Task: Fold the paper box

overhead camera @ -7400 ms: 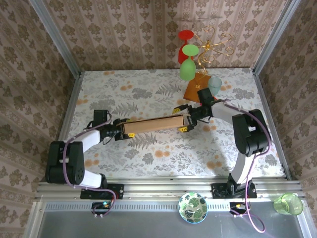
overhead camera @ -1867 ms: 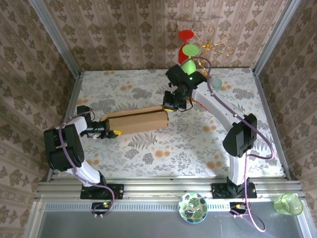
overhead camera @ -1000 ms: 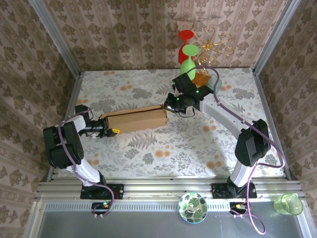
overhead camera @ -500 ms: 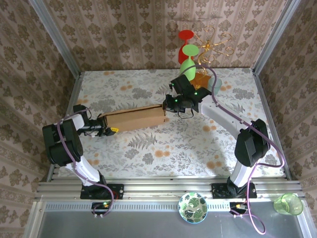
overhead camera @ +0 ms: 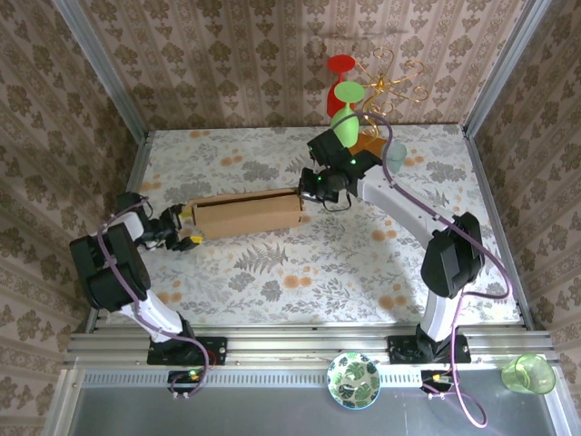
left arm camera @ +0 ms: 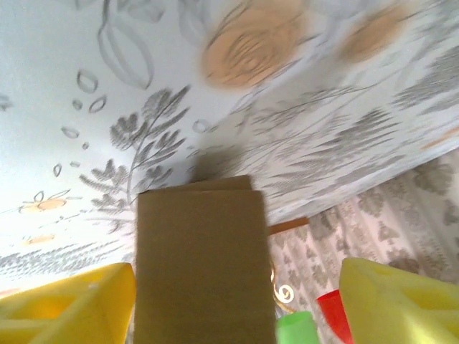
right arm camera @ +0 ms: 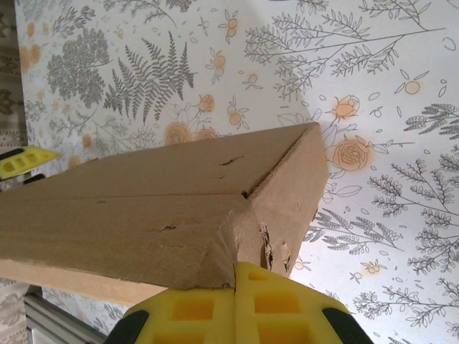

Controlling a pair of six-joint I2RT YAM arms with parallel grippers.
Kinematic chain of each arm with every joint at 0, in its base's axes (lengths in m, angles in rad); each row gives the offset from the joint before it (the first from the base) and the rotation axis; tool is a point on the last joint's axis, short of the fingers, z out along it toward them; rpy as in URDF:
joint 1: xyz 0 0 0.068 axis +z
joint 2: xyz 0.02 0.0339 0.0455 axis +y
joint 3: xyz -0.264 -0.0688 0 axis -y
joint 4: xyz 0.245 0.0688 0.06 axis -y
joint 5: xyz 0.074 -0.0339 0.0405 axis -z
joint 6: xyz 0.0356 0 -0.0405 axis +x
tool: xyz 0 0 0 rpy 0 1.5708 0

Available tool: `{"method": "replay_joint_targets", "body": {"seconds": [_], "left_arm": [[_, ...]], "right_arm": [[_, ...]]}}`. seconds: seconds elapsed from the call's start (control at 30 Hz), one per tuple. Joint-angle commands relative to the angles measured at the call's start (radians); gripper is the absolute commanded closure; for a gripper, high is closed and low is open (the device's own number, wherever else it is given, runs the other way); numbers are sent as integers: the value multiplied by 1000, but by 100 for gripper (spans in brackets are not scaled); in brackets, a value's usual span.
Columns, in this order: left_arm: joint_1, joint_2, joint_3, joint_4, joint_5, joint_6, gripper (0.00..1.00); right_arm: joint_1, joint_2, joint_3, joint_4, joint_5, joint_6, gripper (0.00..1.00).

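Note:
The paper box [overhead camera: 247, 213] is a long brown cardboard shape lying across the middle of the floral table. My left gripper [overhead camera: 184, 225] is at its left end. In the left wrist view the yellow fingers [left arm camera: 68, 301] stand open on either side of the box [left arm camera: 201, 265], with a clear gap on the right. My right gripper [overhead camera: 310, 185] is at the box's right end. Its yellow fingers [right arm camera: 193, 312] are shut together and press against the torn corner of the box [right arm camera: 179, 208], with no cardboard visibly between them.
A gold rack [overhead camera: 390, 82] holding red and green cups [overhead camera: 347, 91] stands at the back, with an orange-brown packet [overhead camera: 365, 145] and a pale cup [overhead camera: 395, 153] below it. A patterned plate [overhead camera: 354, 380] and a green cup [overhead camera: 528, 372] sit on the near rail.
My left gripper has opened and let go of the box's left end, drawing back a little to the left. The right gripper stays shut at the right end.

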Motion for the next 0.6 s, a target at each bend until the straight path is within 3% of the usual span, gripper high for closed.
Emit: {"method": "replay_joint_targets", "body": {"seconds": [0.0,0.2,0.37,0.47,0.57], "left_arm": [[0,-46,3,27,-41,16,22],[30,-91,-27,78,-59,36,17],[85,-146,-10,65,-116,96,31],[118,-198,80,-70,-182,230,38],[107,-226,275,-273,-302,433,46]], "right_arm": [[-6,93,37,-202,57,42,100],[-6,181,183,-270,54,37,100],[-8,234,265,-318,56,43,100],[-11,261,307,-337,51,51,100],[-14,288,350,-355,50,51,100]]}}
